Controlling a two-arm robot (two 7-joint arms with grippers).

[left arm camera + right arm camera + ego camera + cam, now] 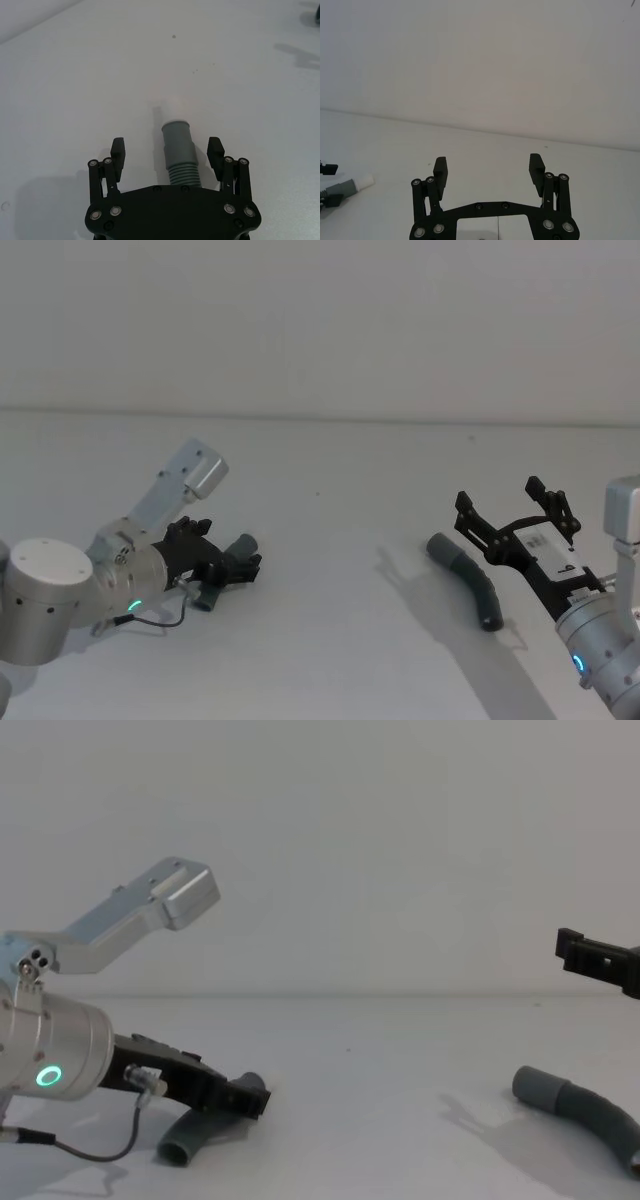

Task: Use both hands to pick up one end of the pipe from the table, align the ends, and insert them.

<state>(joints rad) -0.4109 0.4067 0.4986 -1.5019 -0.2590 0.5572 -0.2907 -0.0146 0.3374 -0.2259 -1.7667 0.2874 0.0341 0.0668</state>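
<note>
Straddling the left pipe piece (190, 1140) with fingers apart, the left hand (167, 147) sits low over the table (330, 640), the wide cuff (176, 135) poking out beyond them. Closing off-centre on that ribbed curve could roll it askew. The right hand (500, 498) hangs spread above the right pipe piece (468, 575), which lies on the table, unobstructed.

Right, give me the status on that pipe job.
Done: nothing yet. The left pipe piece and the right pipe piece both lie on the table, far apart. In hand: the left gripper is open and straddles the left piece's cuffed end, with gaps on both sides. The right gripper hangs open near the right piece, clear of it. Left: grasp both, lift, align the ends, insert.
</note>
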